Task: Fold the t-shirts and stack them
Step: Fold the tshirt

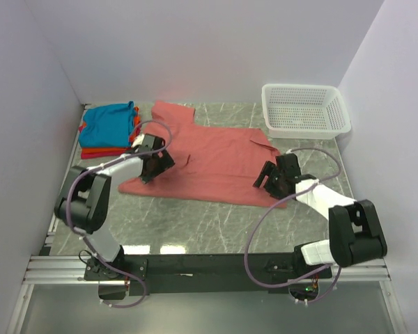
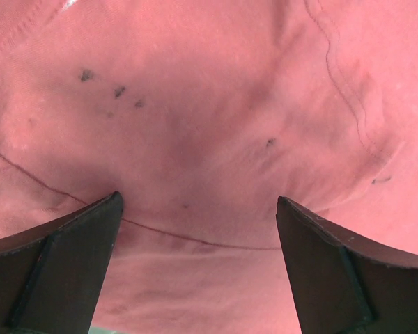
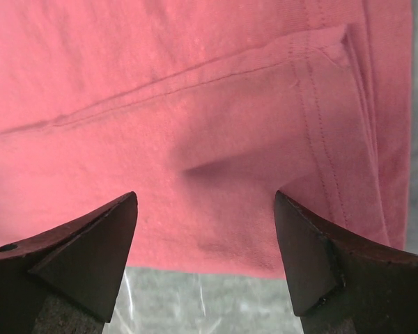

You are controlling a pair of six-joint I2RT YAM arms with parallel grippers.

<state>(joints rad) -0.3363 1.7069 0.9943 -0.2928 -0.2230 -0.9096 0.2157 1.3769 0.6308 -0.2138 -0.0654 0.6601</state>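
A large salmon-pink t-shirt (image 1: 216, 156) lies spread across the middle of the table. My left gripper (image 1: 153, 169) hovers over its left part, jaws open, only pink cloth (image 2: 195, 139) between them. At the shirt's right front corner my right gripper (image 1: 268, 181) stands open above the hem (image 3: 216, 236), with a folded sleeve edge (image 3: 334, 118) just beyond. A stack of folded t-shirts, teal-blue on top (image 1: 108, 122) with orange and red edges below (image 1: 101, 149), sits at the back left.
A white mesh basket (image 1: 305, 110) stands at the back right by the wall. Grey marbled table surface (image 1: 209, 223) shows in front of the shirt. White walls close in the left, back and right sides.
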